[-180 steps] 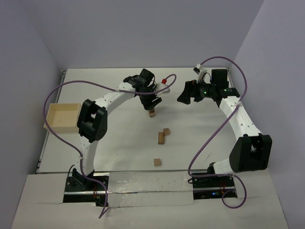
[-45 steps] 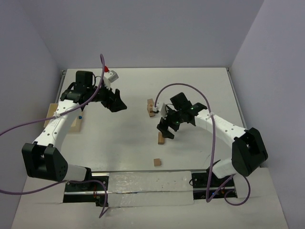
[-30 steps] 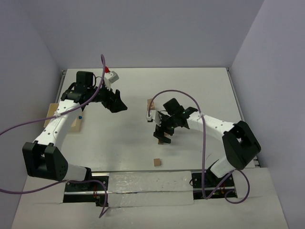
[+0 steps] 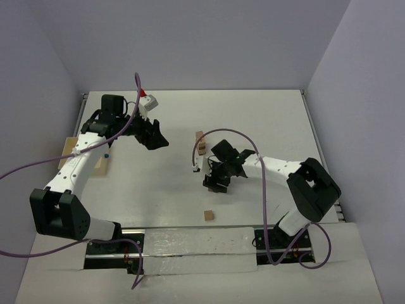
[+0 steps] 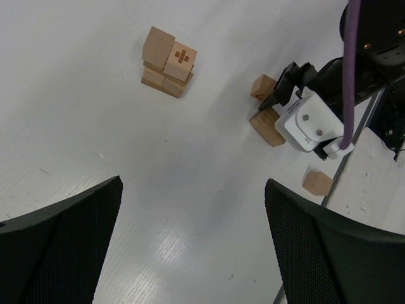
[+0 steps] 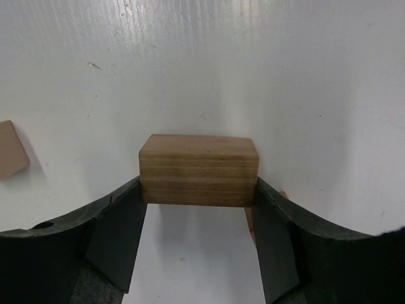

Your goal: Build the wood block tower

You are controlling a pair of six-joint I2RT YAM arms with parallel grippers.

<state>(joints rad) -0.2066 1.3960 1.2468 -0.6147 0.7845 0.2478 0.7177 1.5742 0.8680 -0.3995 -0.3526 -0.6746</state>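
The wood block (image 6: 199, 170) is down at the table (image 6: 266, 57), pinched between the right fingers (image 6: 117, 231). The small tower (image 4: 200, 144) stands near. Lift slowly, keep it flat, and set it down softly. The left fingers (image 5: 63, 253) are spread wide, holding nothing.

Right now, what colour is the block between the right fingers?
Tan wood with darker grain bands; the block shows best in the right wrist view.

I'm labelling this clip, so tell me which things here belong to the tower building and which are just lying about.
Belongs to the job:
- tower
- long block held in the right end effector
- nearby block
- lone cube near the bases

Just lying about:
- pale tray at the left edge
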